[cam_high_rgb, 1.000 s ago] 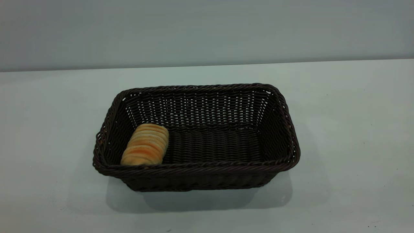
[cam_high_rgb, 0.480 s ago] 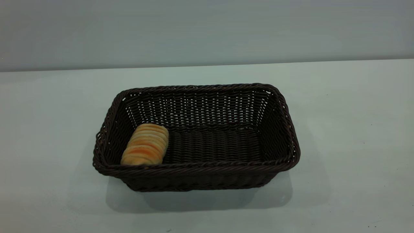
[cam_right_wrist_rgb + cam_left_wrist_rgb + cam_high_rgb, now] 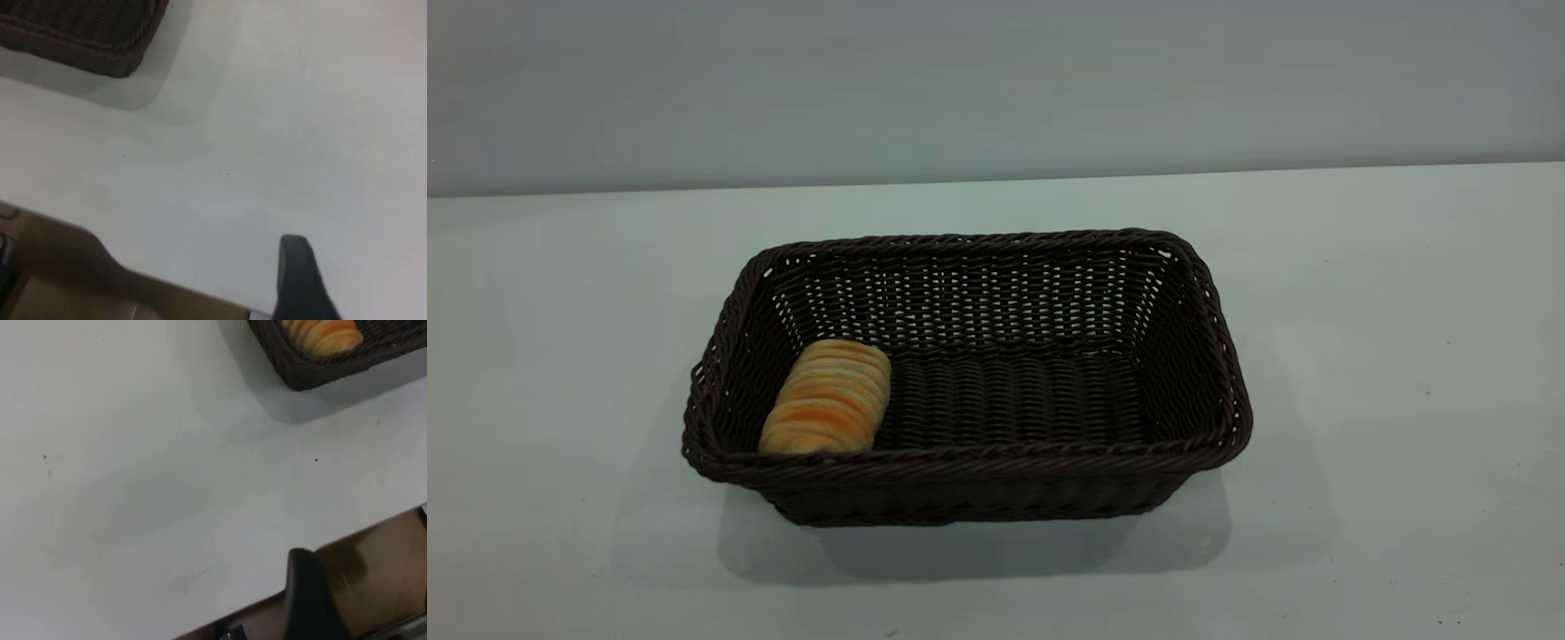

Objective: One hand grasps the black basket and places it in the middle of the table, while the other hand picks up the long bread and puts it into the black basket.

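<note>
Wicker black basket (image 3: 969,484) holds the long bread (image 3: 827,397); jaws' state unclear.

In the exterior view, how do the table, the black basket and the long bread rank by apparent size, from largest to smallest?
1. The table, which fills most of the view.
2. The black basket, standing near the table's middle.
3. The long bread, lying inside the basket at its left end.
No two look alike in size.

Soft, even light; the black basket (image 3: 969,373) casts a faint front shadow.
</note>
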